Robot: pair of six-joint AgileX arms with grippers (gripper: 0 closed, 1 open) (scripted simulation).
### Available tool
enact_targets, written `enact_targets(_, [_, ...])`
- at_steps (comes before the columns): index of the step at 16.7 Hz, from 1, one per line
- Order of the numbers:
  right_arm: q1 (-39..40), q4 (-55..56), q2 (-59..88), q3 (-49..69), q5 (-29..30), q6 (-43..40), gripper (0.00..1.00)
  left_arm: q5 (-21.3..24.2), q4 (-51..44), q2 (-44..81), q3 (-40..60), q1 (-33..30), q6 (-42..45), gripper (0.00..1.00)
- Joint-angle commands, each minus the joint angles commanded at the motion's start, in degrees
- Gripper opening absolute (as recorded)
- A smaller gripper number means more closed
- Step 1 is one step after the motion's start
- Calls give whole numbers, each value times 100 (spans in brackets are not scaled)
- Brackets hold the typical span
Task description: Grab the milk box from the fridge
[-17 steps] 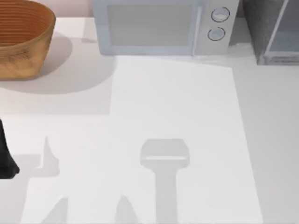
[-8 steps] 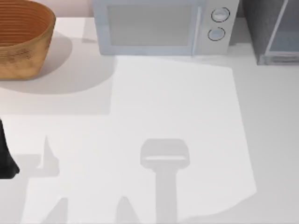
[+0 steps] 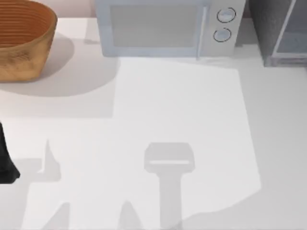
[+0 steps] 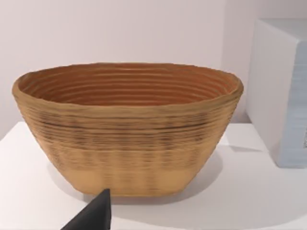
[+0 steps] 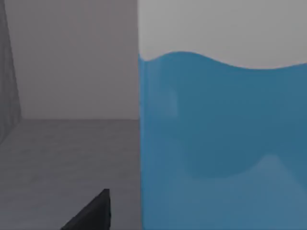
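The milk box (image 5: 220, 143) stands very close in the right wrist view, with light-blue sides and a white top. It is inside the fridge (image 5: 72, 72), on the grey floor in front of a pale back wall. A dark tip of my right gripper (image 5: 91, 213) sits just beside the box's side face, with a narrow gap showing between them. In the top view the fridge (image 3: 268, 28) is the dark grey speckled cabinet at the back right, with a silver-framed door panel (image 3: 292, 40). My left arm (image 3: 5, 163) is parked at the table's left edge.
A white microwave (image 3: 163, 28) with two round knobs stands at the back centre, left of the fridge. A woven brown basket (image 3: 21, 40) sits at the back left, and also faces the left wrist camera (image 4: 127, 129). Arm shadows lie across the white tabletop (image 3: 182, 105).
A shadow has spread leftward over the table's front right corner. The left arm, basket, microwave and fridge have not moved.
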Motion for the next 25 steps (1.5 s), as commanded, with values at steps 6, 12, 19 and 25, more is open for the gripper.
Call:
enact_targets(6, [188,-574,550,1149,198,-7,100,0,0,0,0,0,0,100])
enact_targets(12, [191,-583,556,1162,201,-7,85,0,0,0,0,0,0,100])
enact_targets(19, [191,-583,556,1162,201,-7,32,0,0,0,0,0,0,100])
enact_targets(25, [191,-583,556,1162,201,-7,0,0,0,0,0,0,0,100])
